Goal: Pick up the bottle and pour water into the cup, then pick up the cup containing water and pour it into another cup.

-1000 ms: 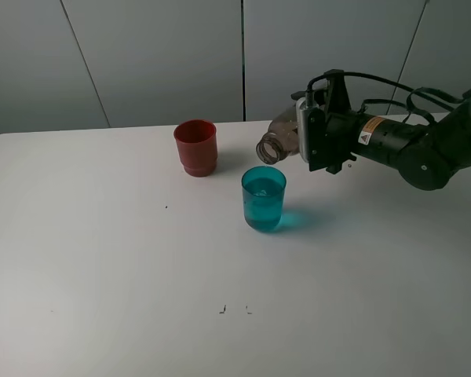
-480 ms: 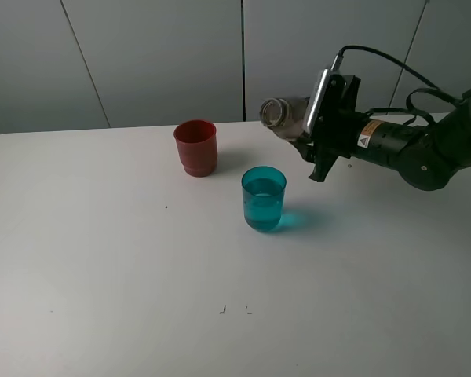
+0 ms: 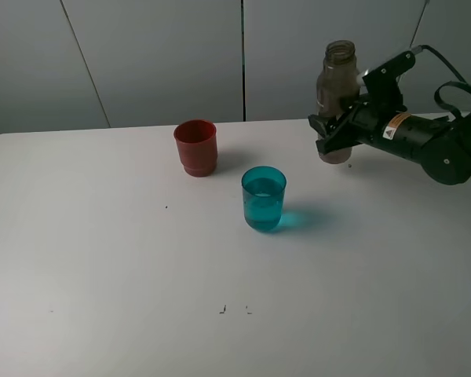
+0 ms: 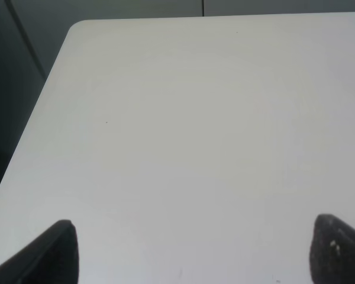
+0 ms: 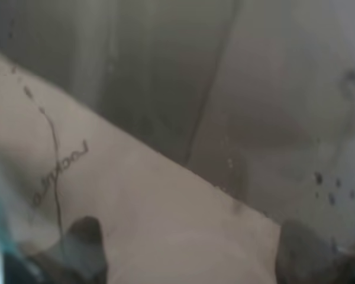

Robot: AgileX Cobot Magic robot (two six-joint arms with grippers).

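Observation:
The smoky grey-brown bottle (image 3: 337,86) is upright at the back right, mouth up, with my right gripper (image 3: 335,140) shut on its lower body. Whether its base touches the table I cannot tell. In the right wrist view the bottle (image 5: 165,124) fills the frame, and the right gripper (image 5: 192,251) has its dark fingertips either side of it. The teal cup (image 3: 264,199) holds water and stands left of and in front of the bottle. Further left and back is the red cup (image 3: 195,147). My left gripper (image 4: 195,254) hangs open over bare table, out of the exterior view.
The white table (image 3: 102,259) bears a few small dark specks near its front middle. In the left wrist view the table's edge (image 4: 44,112) and rounded corner show, with dark floor beyond. Grey wall panels stand behind the table.
The bottle has swung from tilted, mouth down over the teal cup, to upright. It has also moved right and back, away from the cup. The cups have not moved.

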